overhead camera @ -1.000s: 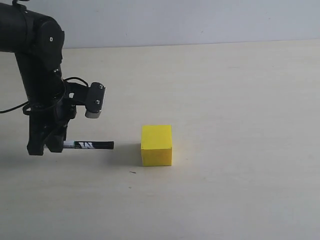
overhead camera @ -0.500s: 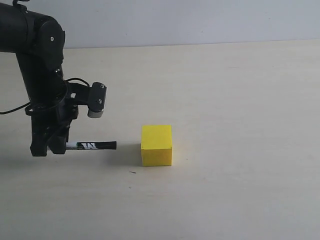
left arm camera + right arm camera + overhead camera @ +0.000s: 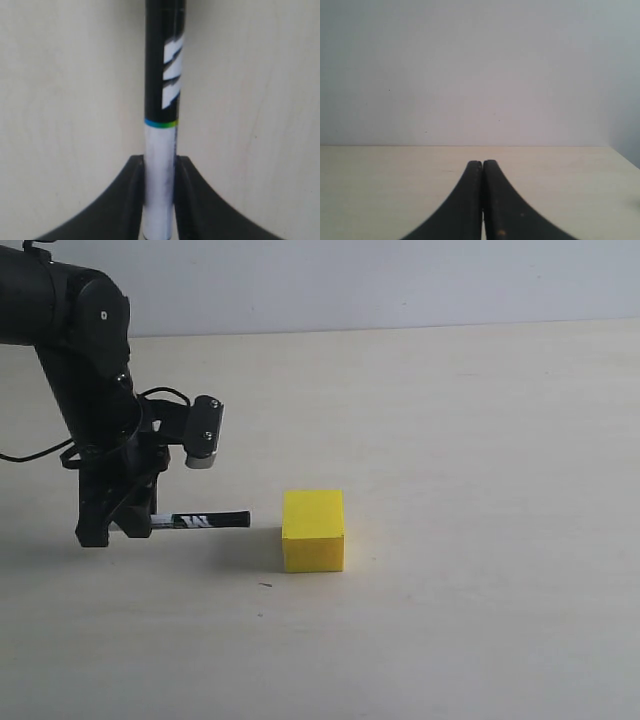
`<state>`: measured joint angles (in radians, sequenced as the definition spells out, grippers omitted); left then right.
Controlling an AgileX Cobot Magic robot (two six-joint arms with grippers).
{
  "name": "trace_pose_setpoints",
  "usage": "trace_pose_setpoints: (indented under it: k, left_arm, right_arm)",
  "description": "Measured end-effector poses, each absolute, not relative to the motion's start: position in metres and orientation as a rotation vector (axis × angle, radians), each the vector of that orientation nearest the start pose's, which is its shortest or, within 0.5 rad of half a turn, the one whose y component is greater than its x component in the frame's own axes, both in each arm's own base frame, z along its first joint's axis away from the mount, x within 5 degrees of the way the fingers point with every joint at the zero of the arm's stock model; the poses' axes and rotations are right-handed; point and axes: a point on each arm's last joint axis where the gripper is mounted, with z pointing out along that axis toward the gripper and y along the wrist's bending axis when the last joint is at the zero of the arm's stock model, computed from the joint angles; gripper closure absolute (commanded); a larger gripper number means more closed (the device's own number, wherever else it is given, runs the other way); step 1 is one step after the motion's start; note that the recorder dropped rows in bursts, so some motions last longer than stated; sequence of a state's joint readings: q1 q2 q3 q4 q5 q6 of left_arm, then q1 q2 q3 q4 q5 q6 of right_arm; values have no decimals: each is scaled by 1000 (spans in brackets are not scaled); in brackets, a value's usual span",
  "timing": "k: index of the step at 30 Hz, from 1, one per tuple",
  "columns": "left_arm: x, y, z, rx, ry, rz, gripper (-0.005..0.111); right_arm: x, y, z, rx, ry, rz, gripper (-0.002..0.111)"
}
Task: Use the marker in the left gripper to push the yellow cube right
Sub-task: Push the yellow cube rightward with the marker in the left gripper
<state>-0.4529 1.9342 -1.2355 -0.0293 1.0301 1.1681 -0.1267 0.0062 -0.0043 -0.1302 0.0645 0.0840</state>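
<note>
The yellow cube point(image 3: 313, 530) rests on the pale table, right of centre-left in the exterior view. My left gripper point(image 3: 128, 523) hangs low at the left and is shut on the marker point(image 3: 208, 520), which lies level and points right, its black end a short gap from the cube's left face. Close up, the marker point(image 3: 162, 115) shows its white barrel pinched between the two black jaws of the left gripper point(image 3: 160, 162). The cube is out of that view. My right gripper point(image 3: 482, 163) is shut with nothing in it and does not appear in the exterior view.
The pale wooden table point(image 3: 480, 460) stretches to the right of the cube up to a light wall. A tiny dark speck point(image 3: 265, 585) lies in front of the cube. Black cables loop beside the left arm point(image 3: 70, 330).
The left arm has carried the marker to the right, so its black end has come closer to the cube's left face. The cube has not moved.
</note>
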Motion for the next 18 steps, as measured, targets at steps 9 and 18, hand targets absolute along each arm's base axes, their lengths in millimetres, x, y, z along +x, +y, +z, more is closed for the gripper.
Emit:
trace_pose_setpoints:
  k: [9,18]
  left_arm:
    - [303,-149,140,-2280,-2082,86,107]
    - [300,-149,134,-2282,-2106,84,107]
  right_arm:
    - [56,-8,208,69,1550,-143,108]
    - [56,-8,208,69,1550,-143,108]
